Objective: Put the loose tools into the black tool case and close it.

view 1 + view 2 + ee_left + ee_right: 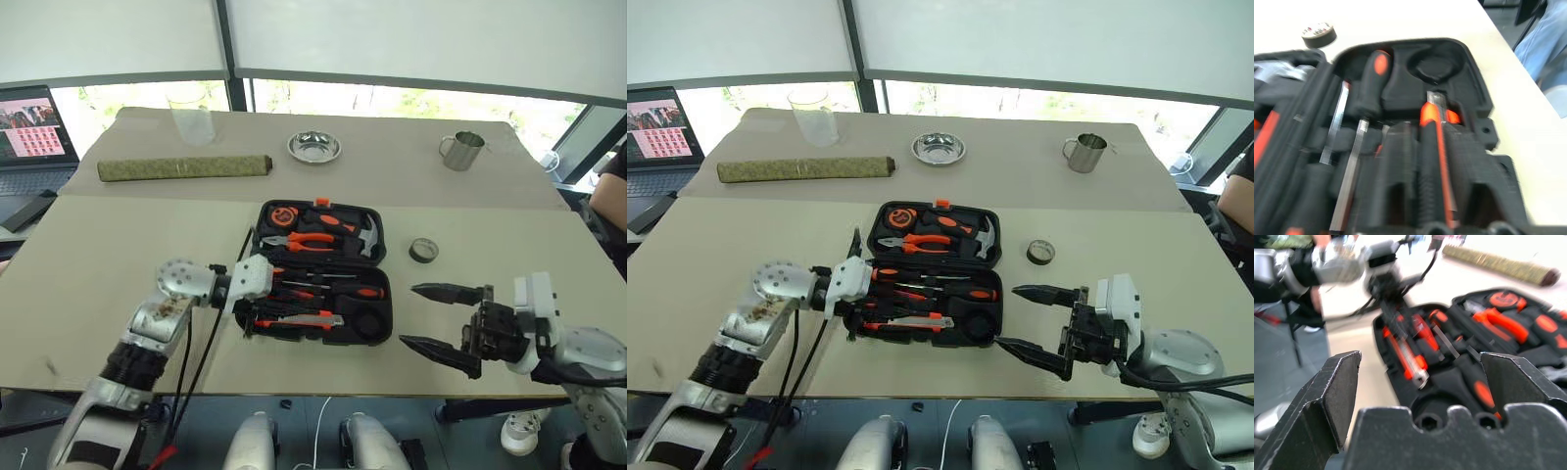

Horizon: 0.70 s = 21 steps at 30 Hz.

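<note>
Left jaws (257, 311) closed, seemingly over utility knife (304, 319) | tape roll (423, 250) beyond spread right jaws (439, 320)

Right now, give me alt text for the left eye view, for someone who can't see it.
An open black tool case lies on a beige table, with the left gripper shut over the utility knife in its near half. The right gripper hangs open beside the case, and a black tape roll still sits loose on the table.

Left claw (257, 311) closed; right claw (438, 318) spread wide, empty.
</note>
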Available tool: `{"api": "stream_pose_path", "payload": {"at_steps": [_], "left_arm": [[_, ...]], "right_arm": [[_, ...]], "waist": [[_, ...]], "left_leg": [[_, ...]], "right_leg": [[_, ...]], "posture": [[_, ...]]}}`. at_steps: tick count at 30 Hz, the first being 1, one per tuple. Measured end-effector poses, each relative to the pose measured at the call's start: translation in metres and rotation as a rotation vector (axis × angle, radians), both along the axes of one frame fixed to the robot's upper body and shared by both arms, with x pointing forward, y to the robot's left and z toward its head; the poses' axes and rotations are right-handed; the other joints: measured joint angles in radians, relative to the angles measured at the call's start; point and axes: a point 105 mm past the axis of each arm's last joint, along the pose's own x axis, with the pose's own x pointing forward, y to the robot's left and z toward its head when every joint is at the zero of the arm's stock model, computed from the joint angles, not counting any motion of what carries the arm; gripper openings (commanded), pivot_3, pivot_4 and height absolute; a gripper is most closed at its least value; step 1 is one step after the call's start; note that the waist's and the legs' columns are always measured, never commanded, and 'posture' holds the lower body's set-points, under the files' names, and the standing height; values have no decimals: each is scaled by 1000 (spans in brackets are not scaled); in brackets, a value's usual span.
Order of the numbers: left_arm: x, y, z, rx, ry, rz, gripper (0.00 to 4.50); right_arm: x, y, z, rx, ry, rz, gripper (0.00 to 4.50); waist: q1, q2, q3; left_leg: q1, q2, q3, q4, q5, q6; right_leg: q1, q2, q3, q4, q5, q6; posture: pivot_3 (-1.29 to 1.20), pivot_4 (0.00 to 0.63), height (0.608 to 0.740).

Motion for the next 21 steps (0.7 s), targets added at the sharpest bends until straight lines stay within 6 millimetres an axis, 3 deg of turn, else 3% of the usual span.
{"api": "stream_pose_path", "payload": {"at_steps": [6,15,21], "left_arm": [[4,1,-8,20,-11,42,61],[3,-2,-16,81,47,79,61],[-4,-4,-26,143,187,149,61]], "right_arm": [[2,-1,-2,-1,-14,-23,4500],[3,1,-1,6,-19,-36,4500],[4,1,0,7,-19,-42,4500]], "waist": [[3,1,0],[2,4,-3],[0,17,-12]], "left_leg": [[1,0,0,3,0,0],[15,1,0,4,-1,1],[15,1,1,3,-2,2]], "right_leg": [[2,0,0,1,0,1],[17,0,0,0,-4,8],[18,0,0,-1,-5,9]], "posture": [[0,150,740],[0,150,740],[0,150,740]]}}
